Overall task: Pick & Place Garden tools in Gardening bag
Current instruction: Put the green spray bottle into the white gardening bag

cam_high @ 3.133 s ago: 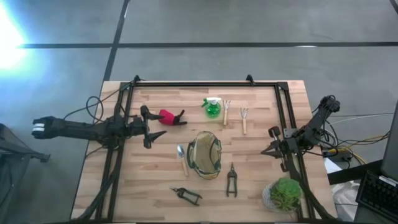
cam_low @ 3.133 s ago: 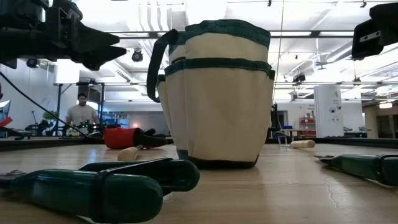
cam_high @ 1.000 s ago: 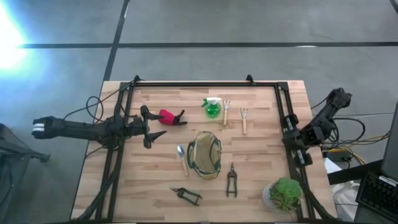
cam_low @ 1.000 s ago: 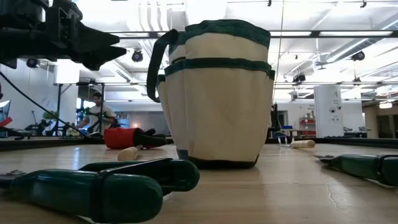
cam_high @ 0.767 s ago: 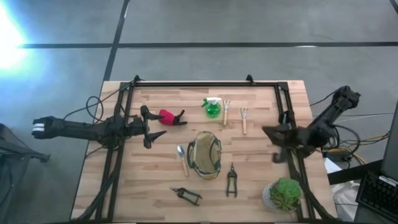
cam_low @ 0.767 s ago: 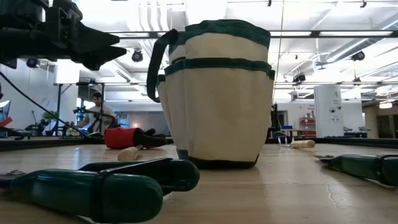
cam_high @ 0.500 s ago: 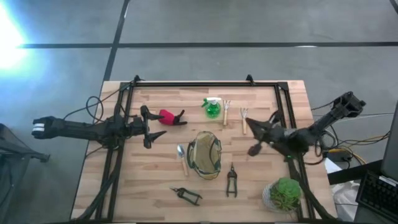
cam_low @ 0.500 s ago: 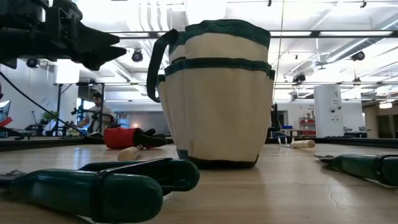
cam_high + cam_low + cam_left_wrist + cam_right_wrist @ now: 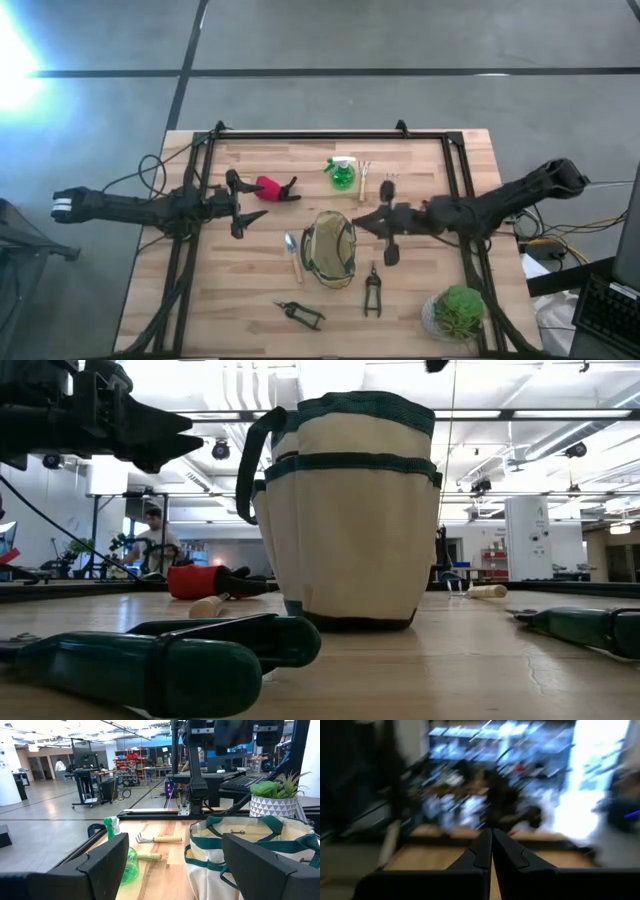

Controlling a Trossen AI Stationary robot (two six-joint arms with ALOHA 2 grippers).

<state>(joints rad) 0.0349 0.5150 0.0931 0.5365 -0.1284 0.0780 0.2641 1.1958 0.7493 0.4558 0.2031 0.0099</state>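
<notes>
With the right gripper point(image 9: 372, 224) extended over the tabletop point(image 9: 430, 180) just beside the gardening bag point(image 9: 331, 250) (jaws pressed shut, nothing held), they are best opened and aligned along a fork handle point(image 9: 392, 202) before descent; the left gripper point(image 9: 250, 203) waits, jaws spread.

Beside the right gripper point(image 9: 385, 236), the gardening bag point(image 9: 330, 248) is made of matt khaki cloth with dark trim. The table point(image 9: 250, 270) is of pale, smooth wood. Glossy green plastic is seen on the spray bottle point(image 9: 341, 174).
</notes>
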